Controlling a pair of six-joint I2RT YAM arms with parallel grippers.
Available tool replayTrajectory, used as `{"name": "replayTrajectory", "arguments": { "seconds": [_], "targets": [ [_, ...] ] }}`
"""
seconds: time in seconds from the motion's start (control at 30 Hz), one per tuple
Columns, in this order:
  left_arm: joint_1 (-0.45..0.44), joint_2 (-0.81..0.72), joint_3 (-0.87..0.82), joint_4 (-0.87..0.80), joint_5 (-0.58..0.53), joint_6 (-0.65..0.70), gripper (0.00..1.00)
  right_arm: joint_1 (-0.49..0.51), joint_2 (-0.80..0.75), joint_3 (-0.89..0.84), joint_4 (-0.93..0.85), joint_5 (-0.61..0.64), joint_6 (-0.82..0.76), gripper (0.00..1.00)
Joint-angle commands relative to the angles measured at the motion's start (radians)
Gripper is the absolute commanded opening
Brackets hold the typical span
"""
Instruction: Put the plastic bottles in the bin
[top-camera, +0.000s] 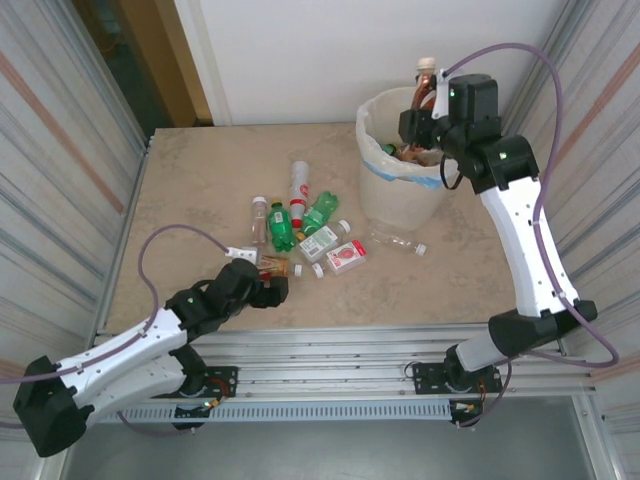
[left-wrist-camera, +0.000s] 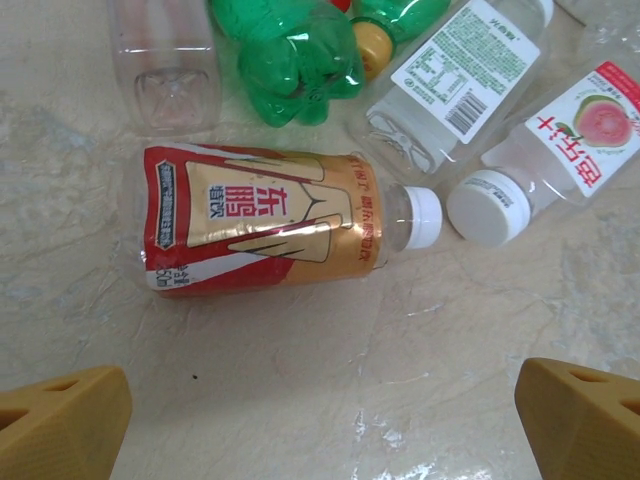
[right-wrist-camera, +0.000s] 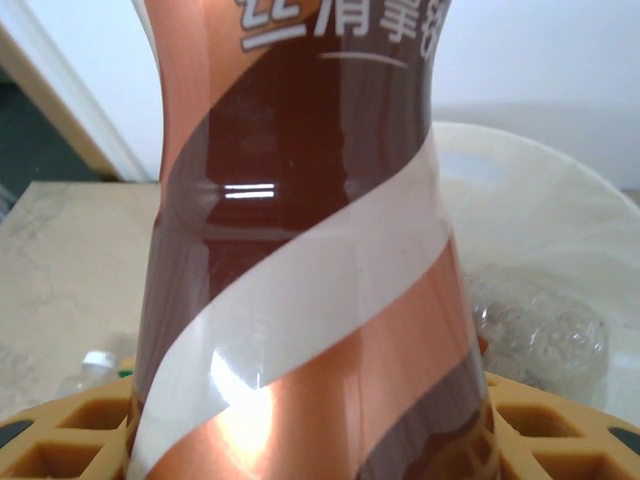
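Right wrist – right gripper (right-wrist-camera: 310, 445) clamped on brown bottle (right-wrist-camera: 300, 200) over bin (right-wrist-camera: 560, 185); left gripper (left-wrist-camera: 320, 420) wide open above red-gold bottle (left-wrist-camera: 260, 220).

The bin (top-camera: 392, 195) is set at the far right of the table (top-camera: 190, 190). The bottles (top-camera: 300, 225) are spread on the table to its left, and a lone bottle (top-camera: 398, 241) is laid just before its base. The left pincer (top-camera: 270, 291) is placed at their near edge. An upright bottle (top-camera: 427, 80) is held over the bin by the right pincer (top-camera: 427, 108).
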Motion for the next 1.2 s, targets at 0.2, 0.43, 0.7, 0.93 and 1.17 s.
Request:
{"name": "replayTrajectory", "arguments": {
  "seconds": [0.2, 0.43, 0.7, 0.93, 1.17],
  "targets": [
    [-0.01, 0.076, 0.037, 0.083, -0.02, -0.02, 0.99, -0.1, 0.291, 0.301, -0.059, -0.187, -0.014, 0.22],
    [-0.011, 0.083, 0.028, 0.117, 0.003, -0.043, 0.99, -0.103, 0.441, 0.406, -0.106, -0.297, 0.036, 0.29],
    [-0.011, 0.072, 0.035, 0.113, -0.007, -0.019, 0.99, -0.103, 0.485, 0.388, -0.155, -0.363, 0.065, 0.33],
    [-0.01, 0.071, 0.091, 0.07, -0.069, 0.108, 0.99, -0.104, 0.472, 0.336, -0.157, -0.374, 0.07, 0.52],
    [-0.008, 0.048, 0.113, 0.146, -0.106, 0.201, 0.99, -0.106, 0.467, 0.314, -0.147, -0.411, 0.085, 0.7]
  ]
}}
